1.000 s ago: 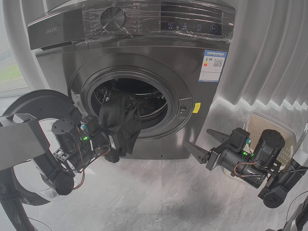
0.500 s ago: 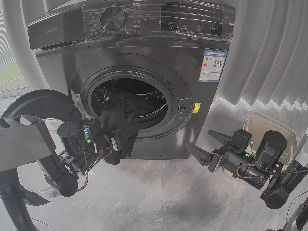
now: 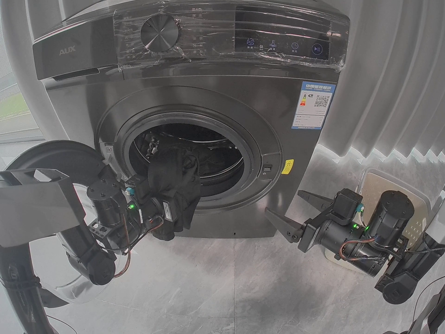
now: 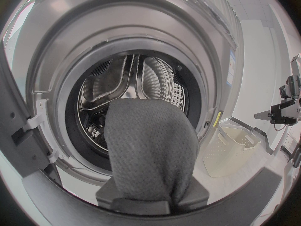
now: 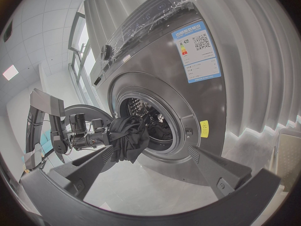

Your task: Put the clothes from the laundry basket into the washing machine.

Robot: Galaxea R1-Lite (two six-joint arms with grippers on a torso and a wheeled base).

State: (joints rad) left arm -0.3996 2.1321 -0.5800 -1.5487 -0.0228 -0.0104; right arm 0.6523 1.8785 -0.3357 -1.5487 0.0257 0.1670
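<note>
The grey front-loading washing machine [image 3: 194, 89] stands with its round door [image 3: 51, 156] swung open to the left. My left gripper [image 3: 170, 208] is shut on a black garment [image 3: 174, 182], which it holds at the lower left rim of the drum opening [image 3: 211, 138]. The cloth drapes over its fingers and hangs down, and it covers them in the left wrist view [image 4: 150, 148]. Dark clothes [image 5: 160, 131] lie inside the drum. My right gripper [image 3: 282, 202] is open and holds nothing. It hangs low to the right of the machine, beside the cream laundry basket [image 3: 378, 182].
A pleated white curtain [image 3: 398, 70] hangs behind and to the right of the machine. Grey tiled floor [image 3: 232, 284] lies open in front. The open door stands close by my left arm. The basket [image 4: 232, 148] sits on the floor to the machine's right.
The head view has shifted a little closer to the machine. My left arm has edged toward the opening with the garment still in it. The right gripper stays open in about the same place.
</note>
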